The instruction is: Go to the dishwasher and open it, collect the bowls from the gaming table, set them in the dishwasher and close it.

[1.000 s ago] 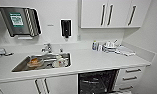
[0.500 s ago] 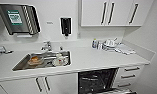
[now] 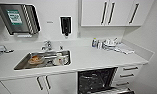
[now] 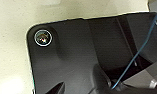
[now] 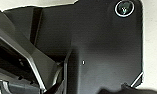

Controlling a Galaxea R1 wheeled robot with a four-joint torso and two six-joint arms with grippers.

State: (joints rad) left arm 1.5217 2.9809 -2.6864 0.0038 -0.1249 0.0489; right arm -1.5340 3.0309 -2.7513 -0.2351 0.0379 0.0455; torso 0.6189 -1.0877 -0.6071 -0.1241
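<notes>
The dishwasher stands open under the white table, dark racks showing. An orange-brown dish sits in the sink. Finger state: cannot tell.

The dishwasher stands open under the bench's front edge, toward its right end: dark interior, wire racks visible, door dropped forward.

The dishwasher door is cut off by the frame edge.
</notes>
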